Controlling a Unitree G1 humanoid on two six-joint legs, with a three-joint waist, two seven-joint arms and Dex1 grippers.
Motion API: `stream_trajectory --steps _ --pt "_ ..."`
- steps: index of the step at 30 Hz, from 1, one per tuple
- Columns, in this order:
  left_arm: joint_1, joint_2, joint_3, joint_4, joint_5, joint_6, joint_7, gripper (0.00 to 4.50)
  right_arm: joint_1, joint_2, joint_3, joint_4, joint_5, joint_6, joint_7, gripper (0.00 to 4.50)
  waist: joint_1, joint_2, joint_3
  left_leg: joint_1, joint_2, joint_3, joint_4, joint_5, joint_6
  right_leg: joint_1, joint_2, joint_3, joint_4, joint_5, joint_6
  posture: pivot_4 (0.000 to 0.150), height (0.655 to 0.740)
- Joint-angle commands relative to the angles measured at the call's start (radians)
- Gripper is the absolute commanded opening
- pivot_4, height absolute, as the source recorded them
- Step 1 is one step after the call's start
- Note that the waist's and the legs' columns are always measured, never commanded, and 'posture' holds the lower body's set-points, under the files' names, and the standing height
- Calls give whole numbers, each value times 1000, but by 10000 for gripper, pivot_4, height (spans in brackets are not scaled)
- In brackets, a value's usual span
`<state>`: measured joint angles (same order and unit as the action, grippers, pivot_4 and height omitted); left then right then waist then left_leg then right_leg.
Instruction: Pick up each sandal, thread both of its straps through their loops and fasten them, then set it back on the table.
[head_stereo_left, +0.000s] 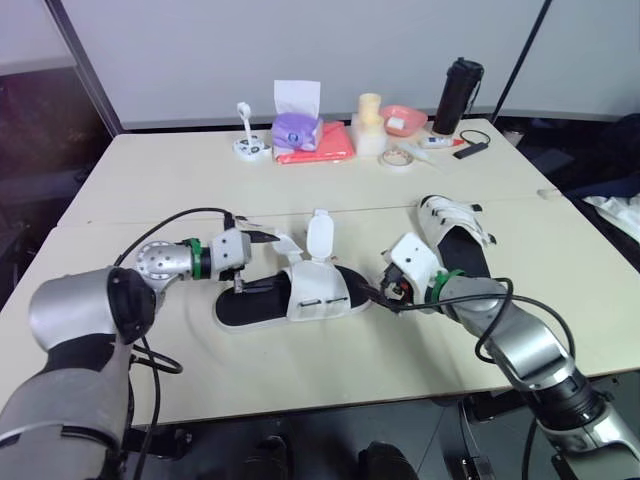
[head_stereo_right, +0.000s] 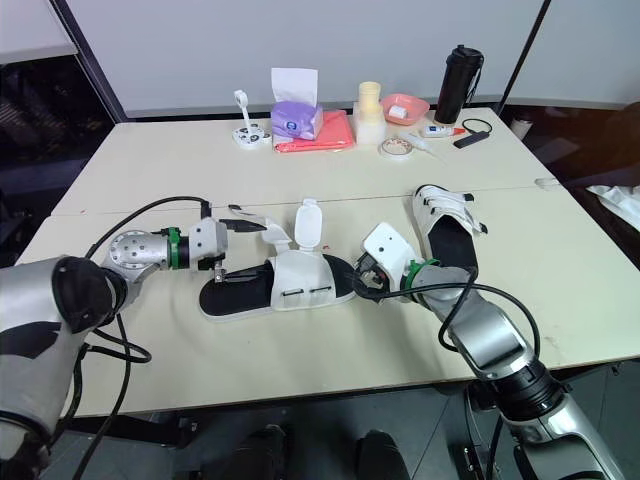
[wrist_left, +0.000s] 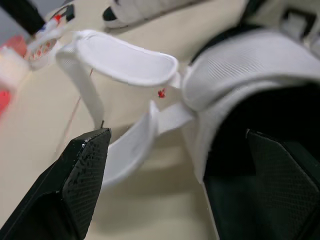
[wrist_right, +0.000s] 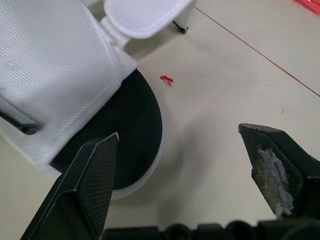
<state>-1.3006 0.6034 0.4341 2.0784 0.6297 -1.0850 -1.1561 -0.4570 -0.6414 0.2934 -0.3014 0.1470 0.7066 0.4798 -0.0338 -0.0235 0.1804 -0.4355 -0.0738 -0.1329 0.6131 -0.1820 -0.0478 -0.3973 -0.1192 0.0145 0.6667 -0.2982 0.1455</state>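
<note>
Two grippers bracket the near sandal (head_stereo_left: 300, 295); neither holds it. Left gripper (wrist_left: 177, 137), fingers apart, sits at the heel end beside the loose heel strap (wrist_left: 125, 60). Right gripper (wrist_right: 178, 132), fingers apart, hovers at the toe. Front strap (head_stereo_left: 320, 235) stands unfastened. Second sandal (head_stereo_left: 455, 235) lies to the right on the table (head_stereo_left: 150, 180). Advised: pin the toe first, then pinch the heel strap near its tip so it feeds straight.
</note>
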Motion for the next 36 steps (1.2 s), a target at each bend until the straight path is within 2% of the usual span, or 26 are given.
stream_trajectory --steps 1,4,6,10,11,24,36 --pt "-1 22 78 16 -91 143 -133 44787 -13 28 -24 -2 -15 -43 18 41987 -9 0 0 0 0 0 0 0 0 0 0 0 0 0 0 1500 7400" --pt "2 29 99 16 -121 232 -218 45000 -10 44 -38 5 -14 -58 35 33059 -14 0 0 0 0 0 0 0 0 0 0 0 1 0 0 1500 7400" --pt "4 36 100 16 -128 289 -274 45000 -9 46 -36 16 -20 -82 53 24016 -14 0 0 0 0 0 0 0 0 0 0 0 1 0 0 1500 7400" --pt "12 52 78 16 -120 383 -344 45000 -10 75 -11 79 -36 -153 82 2985 -15 0 0 0 1 0 0 0 0 0 1 0 1 0 0 1500 7400" --pt "13 57 74 16 -119 395 -354 45000 -8 85 -9 94 -37 -167 88 701 -15 0 0 0 1 0 0 0 0 0 1 0 1 0 0 1500 7400" --pt "4 56 54 16 -124 478 -400 45000 42 147 32 202 -57 -296 206 701 -14 0 0 1 1 0 0 0 0 0 1 0 1 0 0 1500 7400" --pt "-2 31 39 16 -127 475 -364 45000 134 136 28 12 12 -211 313 701 -12 0 0 5 1 0 0 0 0 4 1 0 1 0 0 1500 7400"
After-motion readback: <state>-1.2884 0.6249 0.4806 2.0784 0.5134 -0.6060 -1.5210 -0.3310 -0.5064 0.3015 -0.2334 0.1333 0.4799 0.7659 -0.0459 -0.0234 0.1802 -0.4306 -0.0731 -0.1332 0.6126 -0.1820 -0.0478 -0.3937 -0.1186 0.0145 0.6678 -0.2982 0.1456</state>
